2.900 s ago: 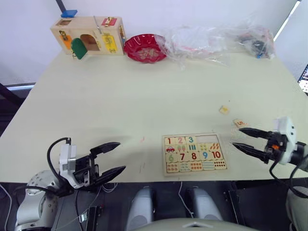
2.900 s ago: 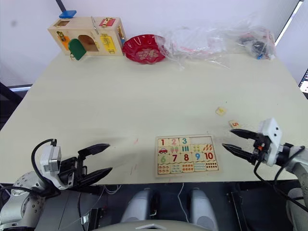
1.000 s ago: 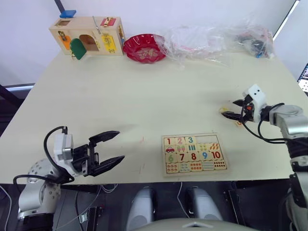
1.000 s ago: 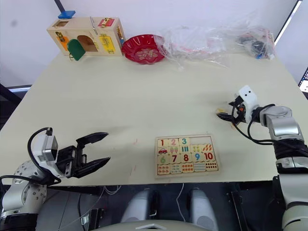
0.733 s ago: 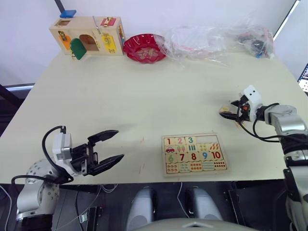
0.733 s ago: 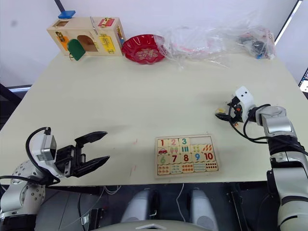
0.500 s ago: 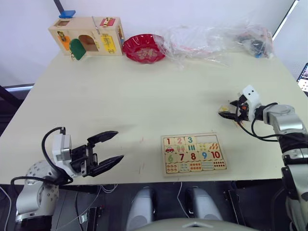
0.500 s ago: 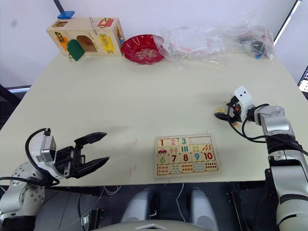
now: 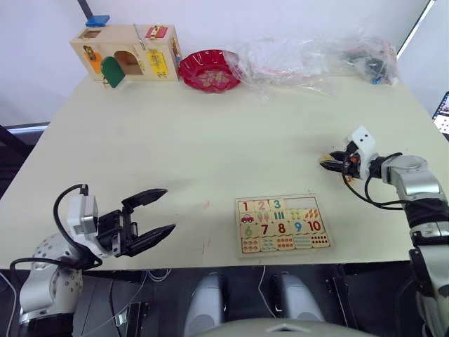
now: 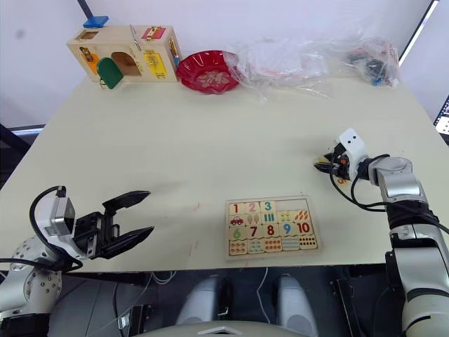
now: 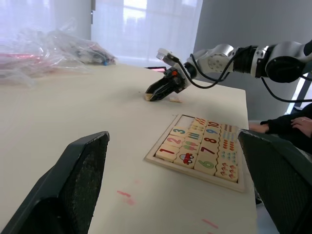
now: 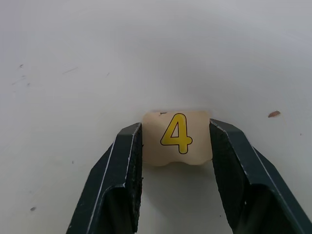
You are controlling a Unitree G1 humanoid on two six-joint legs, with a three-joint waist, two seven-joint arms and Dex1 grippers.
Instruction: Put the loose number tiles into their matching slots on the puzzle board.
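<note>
**A:** Where does the right gripper (image 12: 176,161) stand?

**B:** Over the right side of the pale table (image 9: 175,147), beyond the puzzle board's far right corner. Its two black fingers (image 12: 122,175) are closed against the sides of a loose number tile (image 12: 177,138) printed with a yellow 4. From the wrist the tile sits squarely between them, touching both.

**A:** And the puzzle board (image 9: 283,225) itself?

**B:** Flat near the table's front edge, right of centre. Tiles 1, 2 and 3 fill the left of its top row; the slots (image 9: 302,203) to their right lie open. The 6 to 10 row and the counting pictures are seated below.

**A:** The left gripper (image 9: 156,213)?

**B:** Near the table's front left edge, well apart from the board, jaws spread wide with nothing between them. Its wrist camera looks across the table at the board and the right gripper with its tile.

**A:** Anything else on the table?

**B:** A wooden box (image 9: 126,50) with coloured doors at the far left, a red bowl (image 9: 209,69) just beside it, and crumpled clear plastic bags (image 9: 316,56) along the far edge.
</note>
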